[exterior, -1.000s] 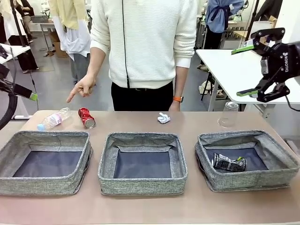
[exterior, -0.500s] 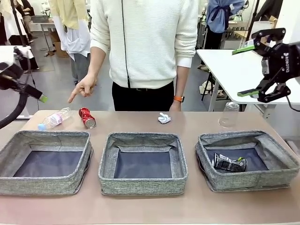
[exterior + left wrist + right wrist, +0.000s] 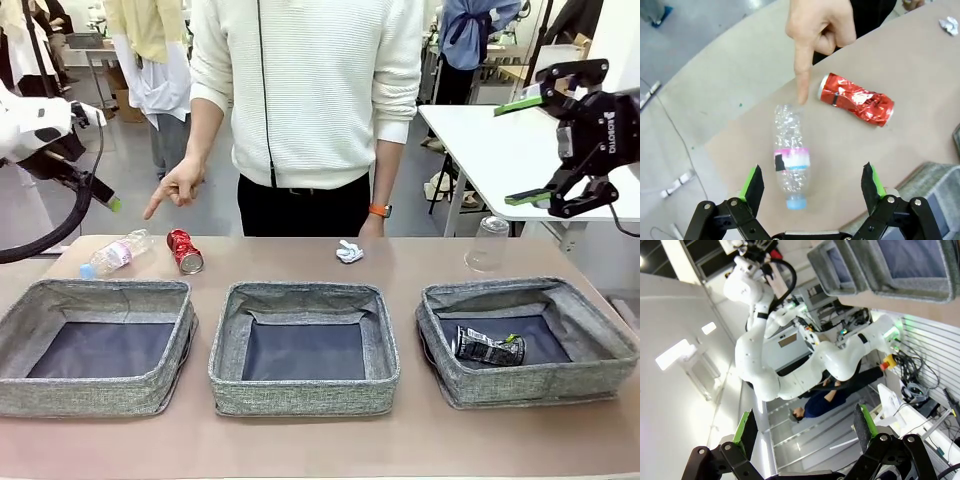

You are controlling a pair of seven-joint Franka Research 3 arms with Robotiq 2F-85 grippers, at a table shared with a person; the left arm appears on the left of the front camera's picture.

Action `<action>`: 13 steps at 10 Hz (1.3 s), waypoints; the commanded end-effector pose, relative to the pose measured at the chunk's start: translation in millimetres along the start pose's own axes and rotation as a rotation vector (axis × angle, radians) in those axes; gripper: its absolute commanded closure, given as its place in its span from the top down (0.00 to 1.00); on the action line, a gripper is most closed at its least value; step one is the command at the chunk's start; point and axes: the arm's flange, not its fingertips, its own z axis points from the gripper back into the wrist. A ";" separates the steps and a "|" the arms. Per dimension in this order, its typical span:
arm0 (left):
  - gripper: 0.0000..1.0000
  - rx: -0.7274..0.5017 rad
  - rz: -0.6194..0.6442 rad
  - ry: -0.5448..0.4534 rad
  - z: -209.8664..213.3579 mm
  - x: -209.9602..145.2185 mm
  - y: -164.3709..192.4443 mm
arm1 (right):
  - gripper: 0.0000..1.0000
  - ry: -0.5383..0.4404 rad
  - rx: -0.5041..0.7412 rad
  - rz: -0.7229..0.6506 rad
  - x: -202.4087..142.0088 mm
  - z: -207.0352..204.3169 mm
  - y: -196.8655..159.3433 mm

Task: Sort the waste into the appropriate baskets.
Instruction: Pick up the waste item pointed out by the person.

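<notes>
Hand (image 3: 817,25) pointing at bottle (image 3: 790,160)
Left gripper (image 3: 811,172) spread wide over the bottle; can (image 3: 857,99) at its two o'clock; right gripper (image 3: 510,153) agape, high at three o'clock.

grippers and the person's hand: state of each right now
Left gripper: open, holding nothing.
Right gripper: open, holding nothing.
Person's hand: empty, index finger pointing at the clear plastic bottle.

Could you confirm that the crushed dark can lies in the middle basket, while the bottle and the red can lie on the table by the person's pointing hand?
Not quite: the front view shows the crushed dark can in the right basket, not the middle basket. The rest stands: the bottle and the red can lie on the table by the person's pointing hand.
</notes>
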 end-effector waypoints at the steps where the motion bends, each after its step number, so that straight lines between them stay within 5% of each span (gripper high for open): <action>1: 1.00 -0.025 -0.079 0.012 -15.8 5.0 19.0 | 1.00 0.008 0.022 0.025 0.7 0.1 2.4; 13: 1.00 -0.199 -0.124 0.307 -137.2 12.7 48.1 | 1.00 0.008 0.022 0.025 0.7 0.1 2.4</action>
